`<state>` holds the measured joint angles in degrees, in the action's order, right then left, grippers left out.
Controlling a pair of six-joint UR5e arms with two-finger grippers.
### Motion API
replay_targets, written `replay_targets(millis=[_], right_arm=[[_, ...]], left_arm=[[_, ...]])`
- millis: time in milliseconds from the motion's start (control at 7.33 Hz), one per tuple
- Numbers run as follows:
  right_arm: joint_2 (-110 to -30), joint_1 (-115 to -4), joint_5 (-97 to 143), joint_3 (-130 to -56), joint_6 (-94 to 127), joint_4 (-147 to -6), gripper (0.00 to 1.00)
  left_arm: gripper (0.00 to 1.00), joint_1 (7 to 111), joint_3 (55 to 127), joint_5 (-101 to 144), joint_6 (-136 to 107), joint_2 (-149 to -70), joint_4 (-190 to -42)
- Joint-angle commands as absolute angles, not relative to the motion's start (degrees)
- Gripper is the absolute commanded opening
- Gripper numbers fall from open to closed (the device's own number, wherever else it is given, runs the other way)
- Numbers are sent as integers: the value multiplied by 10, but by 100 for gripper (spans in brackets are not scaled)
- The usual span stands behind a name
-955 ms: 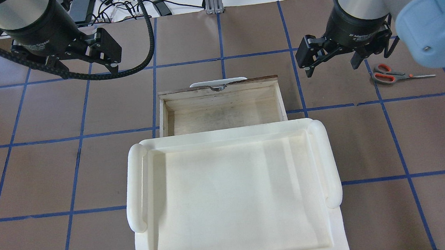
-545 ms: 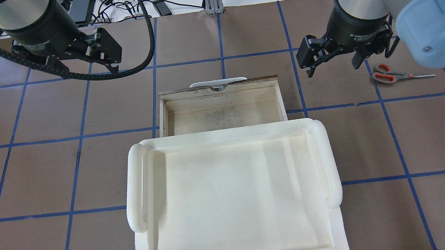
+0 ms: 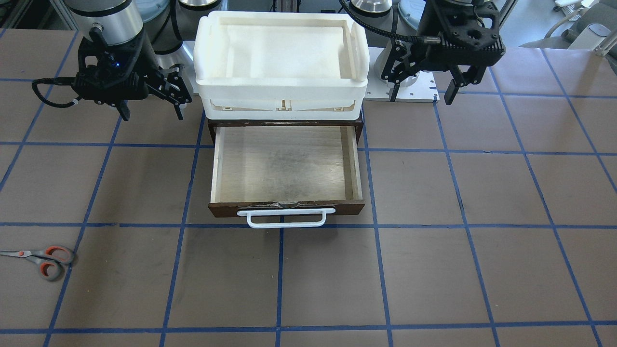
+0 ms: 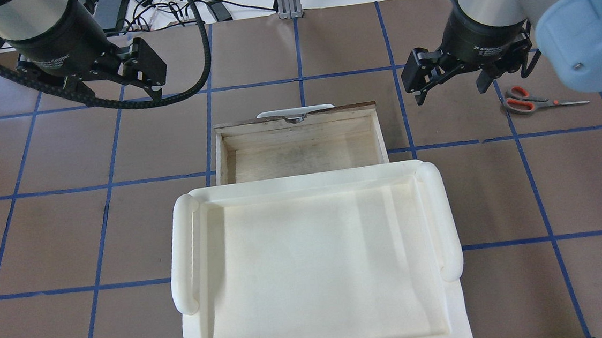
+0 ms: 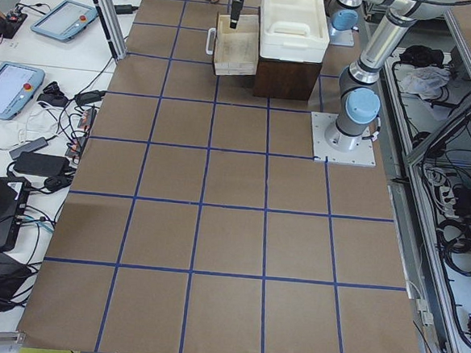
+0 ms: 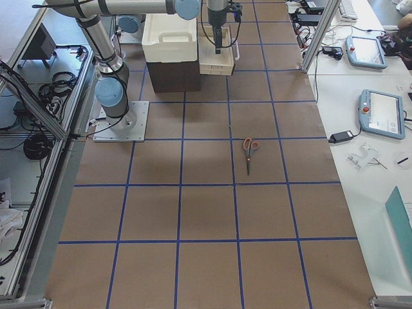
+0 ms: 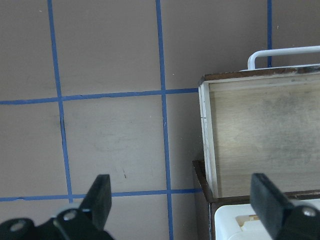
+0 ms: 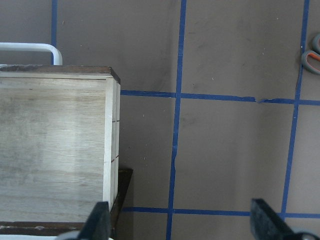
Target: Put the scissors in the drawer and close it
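The scissors [image 4: 529, 100] lie flat on the brown table to the right of the drawer, grey handles with orange-red loops; they also show in the front view [image 3: 46, 258] and at the edge of the right wrist view [image 8: 312, 55]. The drawer [image 4: 300, 155] is pulled open and empty, its pale plywood floor [image 3: 284, 164] bare, its white bar handle [image 3: 285, 219] on the front. My right gripper [image 4: 450, 90] hangs open and empty between drawer and scissors. My left gripper [image 3: 420, 94] hangs open and empty left of the drawer [image 7: 260, 135].
A large white plastic tray [image 4: 184, 253] sits on top of the dark brown cabinet [image 6: 172, 76] that holds the drawer. Blue tape lines grid the brown table. Cables and tablets lie beyond the table's edges.
Both arms have shifted only very slightly. The scissors and the drawer have not moved.
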<state>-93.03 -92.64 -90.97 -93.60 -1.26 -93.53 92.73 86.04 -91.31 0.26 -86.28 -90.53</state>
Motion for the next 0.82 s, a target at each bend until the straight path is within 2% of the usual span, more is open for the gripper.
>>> replay_targets(millis=[0,682], right_arm=[[-929,-926,-911,-937,-18,-937,100],[-928,-925,-912,-937,-23,-945,100]], left_arm=[[100,928,860,-913,3,-863,-905],[100,929,860,-914,3,-862,-905]])
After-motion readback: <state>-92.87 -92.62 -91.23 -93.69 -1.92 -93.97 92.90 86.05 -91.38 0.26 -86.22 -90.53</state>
